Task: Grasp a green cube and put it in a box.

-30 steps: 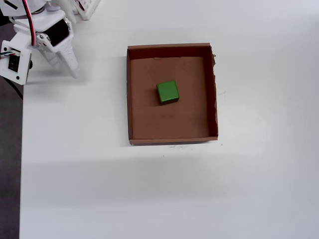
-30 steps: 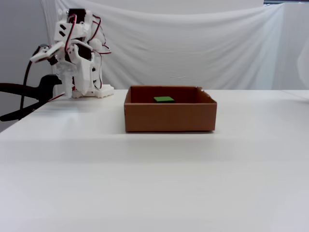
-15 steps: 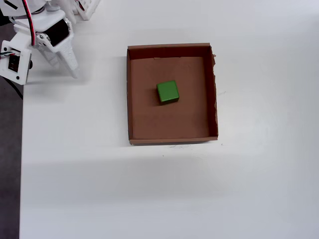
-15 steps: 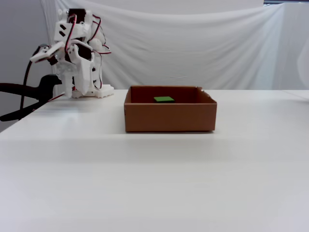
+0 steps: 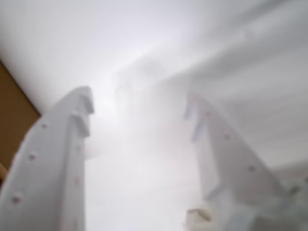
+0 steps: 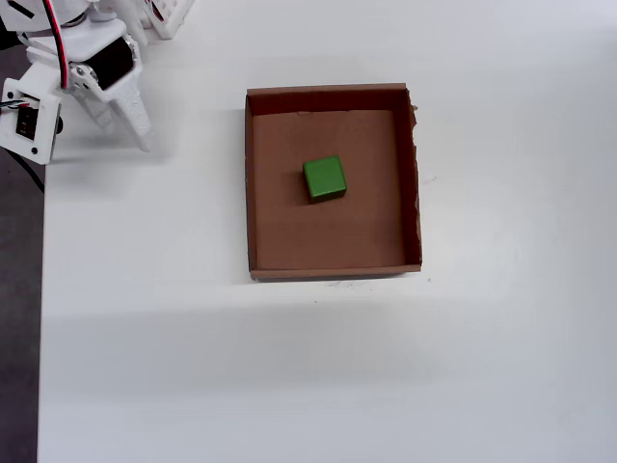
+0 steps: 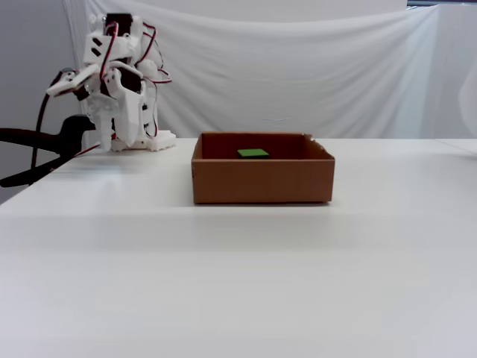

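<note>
Evidently, nothing has shifted over the last second: the small bright-green matte cube [image 6: 324, 178] is seen resting near the middle of the shallow brown cardboard box [image 6: 254, 183], touching no wall, exactly as before. The task is therefore judged complete. The white two-finger gripper [image 6: 123, 125] is parked at the upper left of the overhead frame, well apart from the box, its fingers [image 5: 57, 163] spread and empty. Counted: 1 cube, 1 box, 1 gripper.

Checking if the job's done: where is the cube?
In the overhead view the cube lies inside the box, near the middle of its floor, clear of the walls; the pincer is off to the left.
</note>
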